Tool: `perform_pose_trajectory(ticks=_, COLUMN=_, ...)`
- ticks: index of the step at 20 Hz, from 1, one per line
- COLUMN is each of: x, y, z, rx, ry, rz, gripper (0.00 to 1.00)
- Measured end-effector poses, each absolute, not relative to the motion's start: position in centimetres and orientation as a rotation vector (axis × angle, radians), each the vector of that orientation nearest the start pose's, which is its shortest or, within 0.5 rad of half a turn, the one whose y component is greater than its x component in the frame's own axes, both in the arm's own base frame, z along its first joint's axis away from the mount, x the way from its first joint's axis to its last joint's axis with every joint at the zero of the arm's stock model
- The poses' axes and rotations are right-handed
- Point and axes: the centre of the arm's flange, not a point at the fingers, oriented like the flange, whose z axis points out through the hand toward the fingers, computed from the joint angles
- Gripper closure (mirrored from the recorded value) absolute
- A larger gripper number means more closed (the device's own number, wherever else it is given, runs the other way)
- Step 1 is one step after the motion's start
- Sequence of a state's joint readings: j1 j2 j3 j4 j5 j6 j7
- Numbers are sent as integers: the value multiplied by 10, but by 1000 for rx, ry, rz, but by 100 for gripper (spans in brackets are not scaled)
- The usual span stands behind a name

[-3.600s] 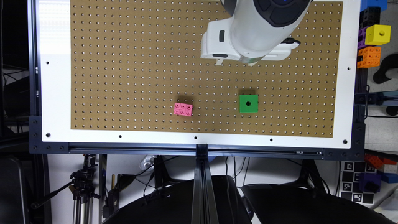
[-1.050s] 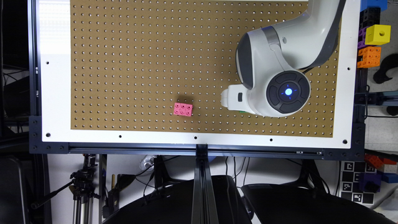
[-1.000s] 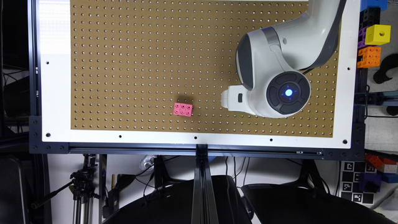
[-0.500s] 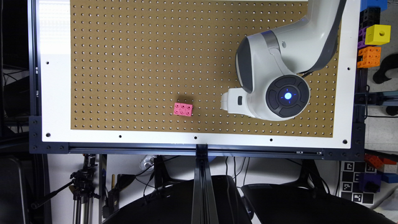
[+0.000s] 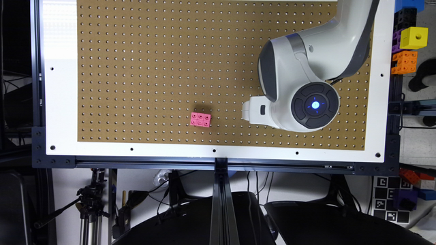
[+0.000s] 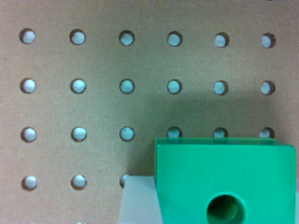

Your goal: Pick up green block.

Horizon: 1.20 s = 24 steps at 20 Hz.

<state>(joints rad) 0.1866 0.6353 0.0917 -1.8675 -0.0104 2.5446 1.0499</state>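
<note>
The green block (image 6: 224, 177), a bright green cube with a round dark hole in its face, lies very close in the wrist view on the brown pegboard (image 6: 93, 60). My gripper (image 6: 219, 205) is around it: one pale finger pad (image 6: 138, 200) lies flush against the block's side, and the other finger is past the picture's edge. In the exterior view the white arm covers the block, and my gripper (image 5: 255, 114) shows as a white part at the board's lower right.
A pink studded brick (image 5: 200, 119) lies on the pegboard (image 5: 153, 68) toward the exterior view's left of the arm. Off the board at the exterior view's right are a yellow cube (image 5: 413, 37) and orange bricks (image 5: 404, 62). A white frame (image 5: 61, 102) borders the board.
The arm came down from the board's upper middle over the green block, which was in plain sight 3.6 s ago. Over the last second it has barely shifted.
</note>
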Motion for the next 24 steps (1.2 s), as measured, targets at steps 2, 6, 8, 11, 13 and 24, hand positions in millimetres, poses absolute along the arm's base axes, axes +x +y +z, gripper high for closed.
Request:
perform_pose_trajectory(ticks=2, x=618, y=174, z=178, rx=-2844, ry=1173, rz=-8, gripper=100)
perform_pose_trajectory(ticks=6, x=619, y=174, z=184, rx=-2844, ry=1172, rz=-12, gripper=100)
perform_pose_trajectory(ticks=8, x=619, y=174, z=198, rx=-2849, ry=1172, rz=-7, gripper=100)
perform_pose_trajectory(ticks=11, x=619, y=173, z=212, rx=-2856, ry=1172, rz=-1, gripper=100)
perform_pose_trajectory(ticks=13, x=619, y=173, z=224, rx=-2857, ry=1171, rz=-3, gripper=100)
perform_pose_trajectory(ticks=24, x=617, y=172, z=286, rx=-2867, ry=1168, rz=-13, gripper=100)
